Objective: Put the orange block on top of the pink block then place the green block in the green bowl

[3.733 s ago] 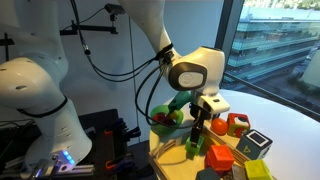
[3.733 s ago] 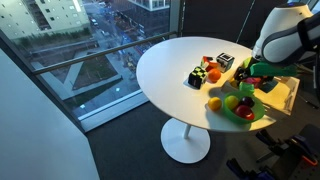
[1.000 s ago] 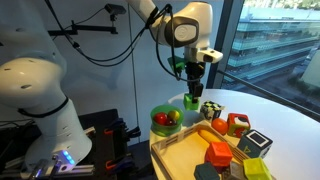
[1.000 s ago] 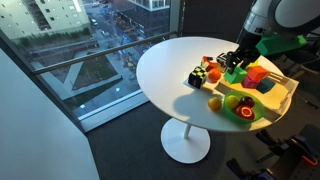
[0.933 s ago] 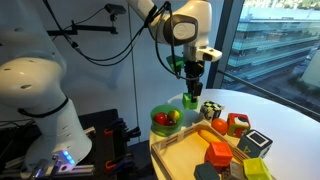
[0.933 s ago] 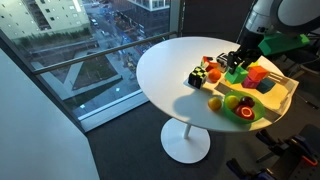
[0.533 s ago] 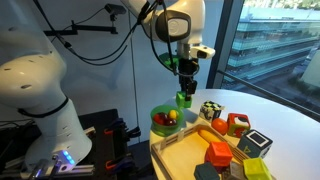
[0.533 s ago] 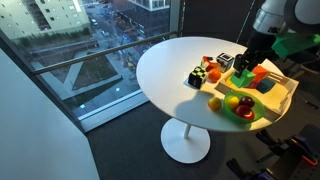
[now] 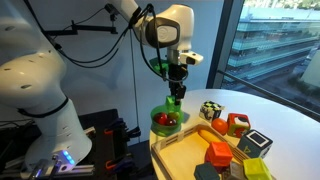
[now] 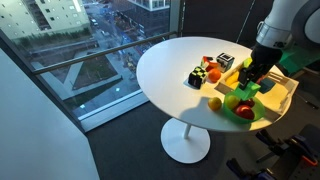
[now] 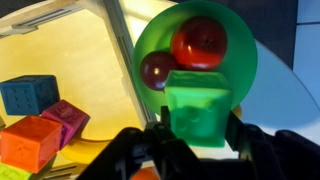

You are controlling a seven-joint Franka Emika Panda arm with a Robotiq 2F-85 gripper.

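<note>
Gripper (image 9: pixel 174 96) pinching green block (image 9: pixel 173 101) between both fingers, block clear of any surface and held over green bowl (image 9: pixel 160 128). Wrist view: block (image 11: pixel 198 108) covers near part of bowl (image 11: pixel 238 55); two red fruits (image 11: pixel 198 42) lie in the bowl on its far side. Bowl sits on white table (image 10: pixel 170 70), just beside wooden tray (image 11: pixel 70 50). On tray, left in wrist view: orange block (image 11: pixel 30 143) on pink block (image 11: pixel 66 120). They look stacked rather than side by side, though the angle is poor. Blue block (image 11: pixel 28 95) lies farther back.
</note>
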